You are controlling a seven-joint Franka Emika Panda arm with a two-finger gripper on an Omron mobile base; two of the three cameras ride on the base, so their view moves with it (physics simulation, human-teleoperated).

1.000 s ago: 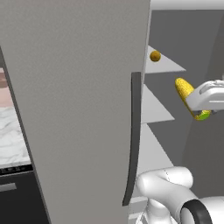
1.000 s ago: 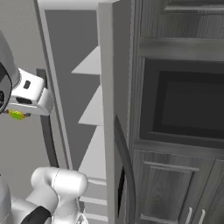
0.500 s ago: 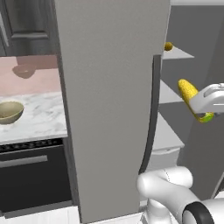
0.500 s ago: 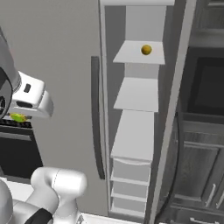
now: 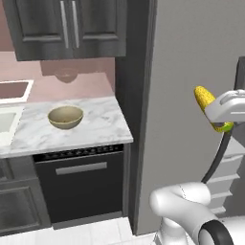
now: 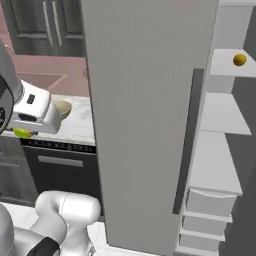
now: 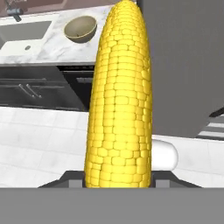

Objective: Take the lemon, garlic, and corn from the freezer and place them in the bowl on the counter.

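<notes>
My gripper [image 5: 218,117] is shut on the corn [image 5: 205,99], a stubby yellow cob held in the air in front of the freezer's grey door [image 5: 191,67]. In the hand view the corn [image 7: 121,100] stands up between my fingers. The tan bowl [image 5: 65,117] stands empty on the marble counter [image 5: 103,127], to the left of the gripper and lower; the hand view has the bowl [image 7: 80,28] at the top left. The lemon [image 6: 239,60] lies on an upper shelf inside the open freezer [image 6: 145,100]. The garlic is out of view.
A white sink [image 5: 7,122] is set into the counter left of the bowl. A black dishwasher [image 5: 83,177] sits under the counter and dark cabinets [image 5: 67,26] hang above it. The freezer door's dark handle [image 6: 184,150] runs beside white shelves and drawers [image 6: 210,202].
The whole picture has swung left from the freezer's inside to the counter, so the base has moved. The corn stays in my shut gripper.
</notes>
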